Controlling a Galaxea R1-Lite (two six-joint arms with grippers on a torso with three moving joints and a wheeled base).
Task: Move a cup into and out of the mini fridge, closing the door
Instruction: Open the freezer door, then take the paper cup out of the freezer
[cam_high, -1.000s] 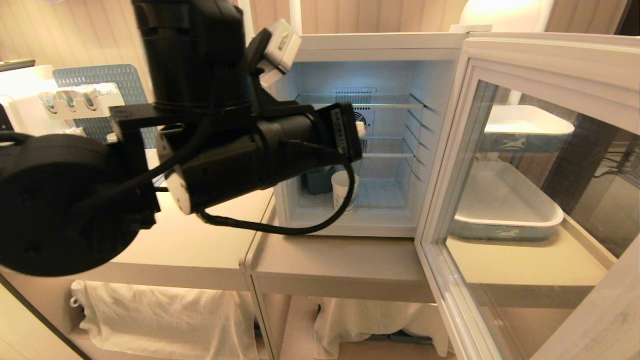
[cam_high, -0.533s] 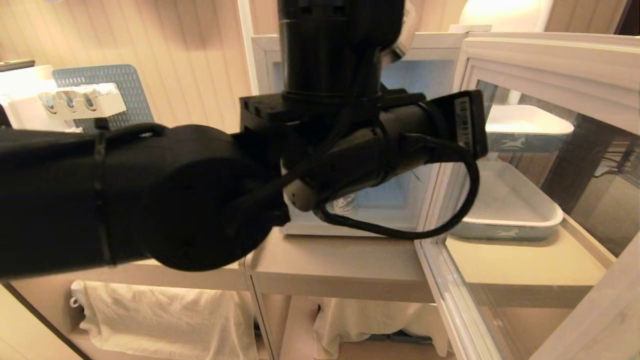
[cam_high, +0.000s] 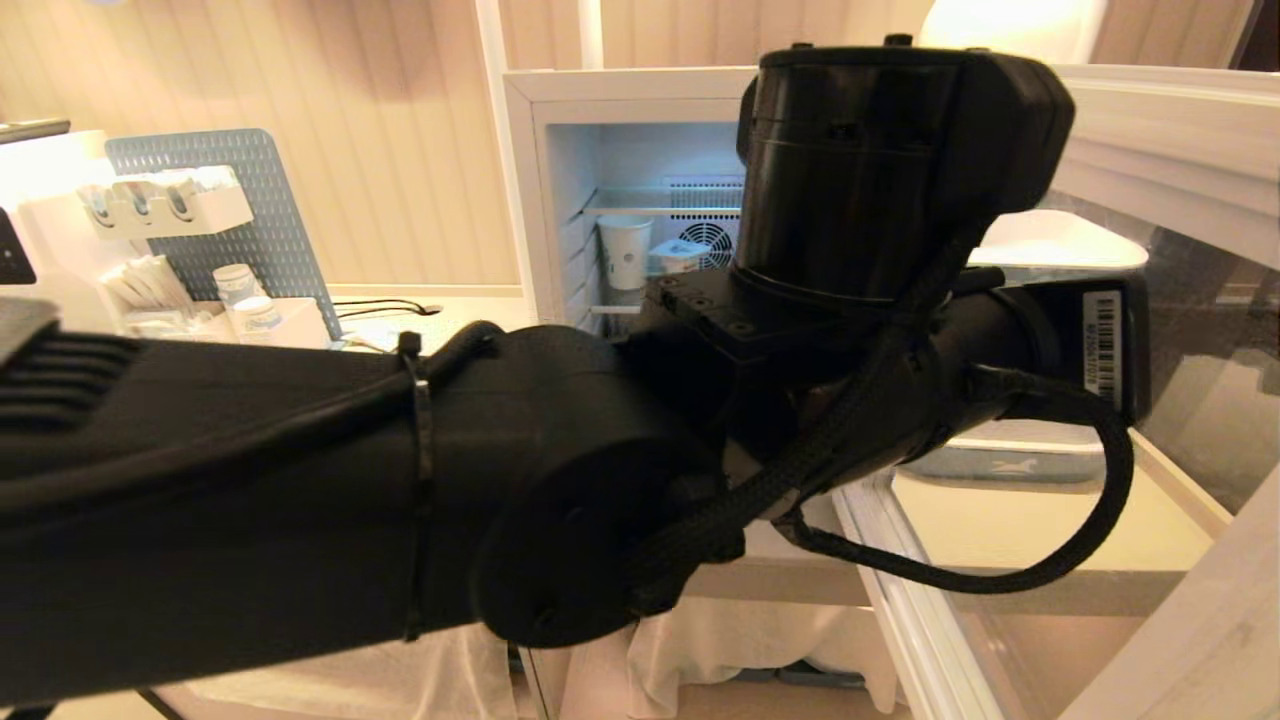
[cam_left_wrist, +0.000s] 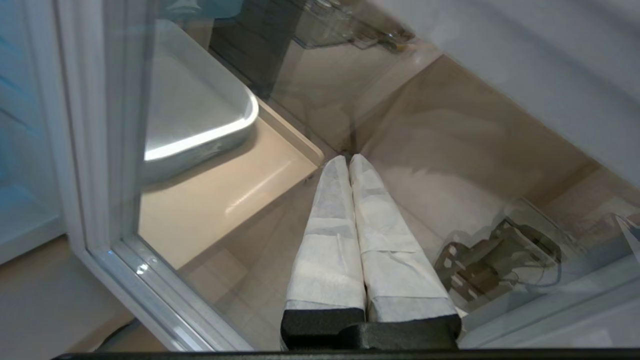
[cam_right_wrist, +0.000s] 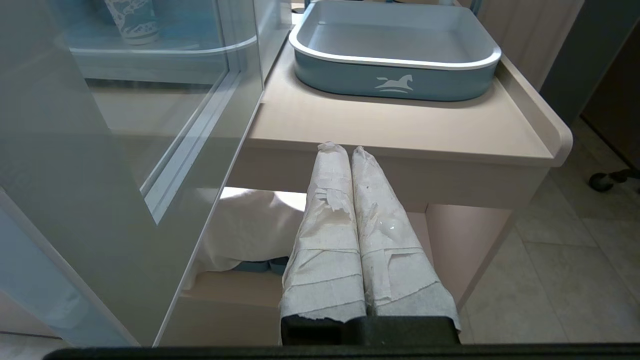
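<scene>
Pale ribbed wall panelling backs a beige counter (cam_right_wrist: 390, 130). At its far left stands a blue-grey perforated board (cam_high: 210, 190). To the right of it is the white box-shaped mini fridge (cam_high: 560, 95), its cavity lit. A plain white paper cup with a round blue mark (cam_high: 625, 250) and a small foil-lidded tub (cam_high: 676, 258) sit on an upper wire shelf.

A second ago the black left arm (cam_high: 300, 480) was at the fridge mouth. It has since swung rightward across the opening towards the door (cam_high: 1150, 130), the pale-framed panel of dark glass that stands wide open on the right. The left gripper (cam_left_wrist: 348, 162) has its paper-wrapped fingers pressed together with nothing between them. It points at the inner face of the glass, which reflects it; I cannot tell whether it touches.

Nothing came out with the arm, so the putting-in looks finished, and shutting the door is probably the step in hand.

The cup (cam_right_wrist: 131, 20), small, tapered and of white paper with a blue print on its side, is hidden behind the arm in the head view. The right wrist view shows it through the door glass, upright inside the fridge.

Further right, a grey-blue tray with a white horse mark (cam_right_wrist: 395, 75) rests on the counter. The right gripper (cam_right_wrist: 350, 148) hangs parked just in front of the counter edge, clamped to and empty.
</scene>
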